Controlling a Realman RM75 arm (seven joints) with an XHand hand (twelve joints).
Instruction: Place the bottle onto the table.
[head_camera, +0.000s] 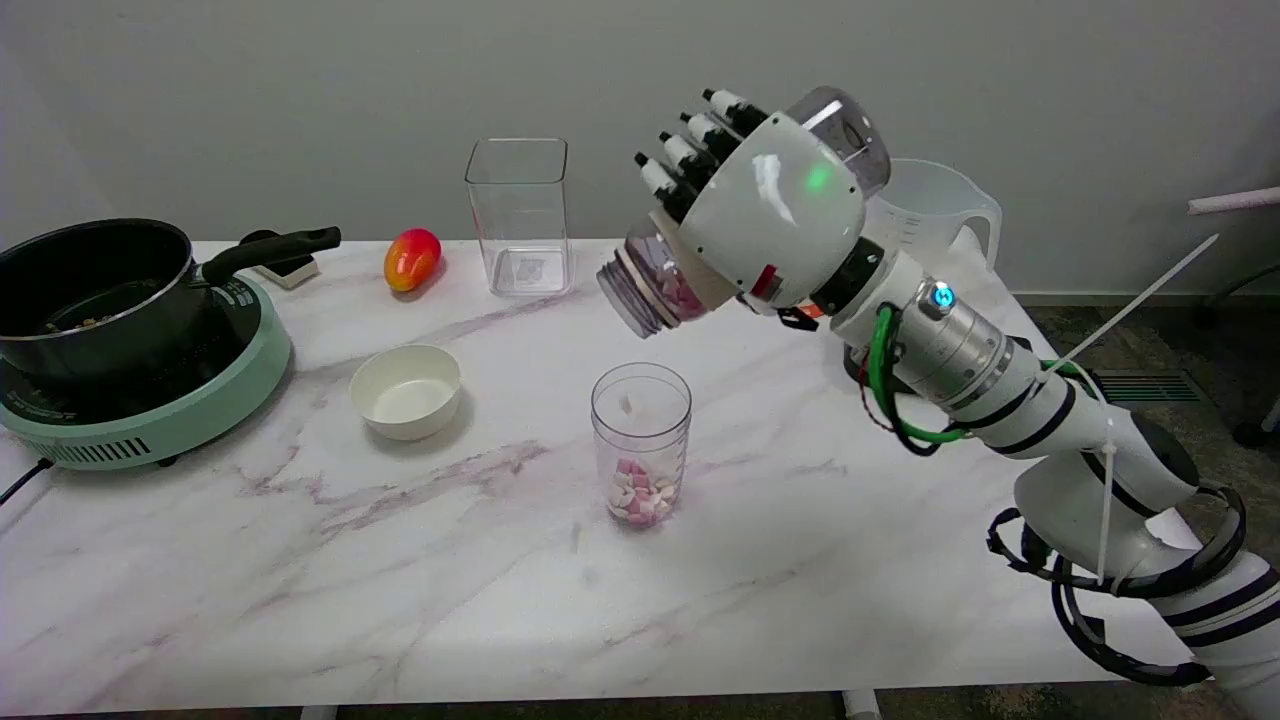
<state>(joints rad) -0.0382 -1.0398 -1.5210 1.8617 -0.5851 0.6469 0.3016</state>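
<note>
The bottle (650, 290) is a clear container held in the air above the tabletop (800, 560), tilted so its open threaded mouth points down and to the left. Pink and white pieces show through its wall near the palm. The robot hand (745, 215) wraps around the bottle's body from the right and above, with its dark fingers (690, 150) curling over the far side, so it is grasping the bottle; the mouth end sticks out past the hand's lower left edge, and the clear rounded base past its upper right. The white arm runs from the hand down to the lower right corner.

Below the bottle's mouth and slightly nearer the camera, a clear glass jar (641, 443) stands upright on the tabletop, holding a small heap of pink and white pieces at its bottom. To its left sits a white bowl (406, 391). Farther left, a black pot (95, 285) rests on a green cooker (150, 400). Near the far edge lie a red-orange fruit (412, 258) and a tall clear square container (518, 216). A clear jug (935, 215) stands behind the hand.
</note>
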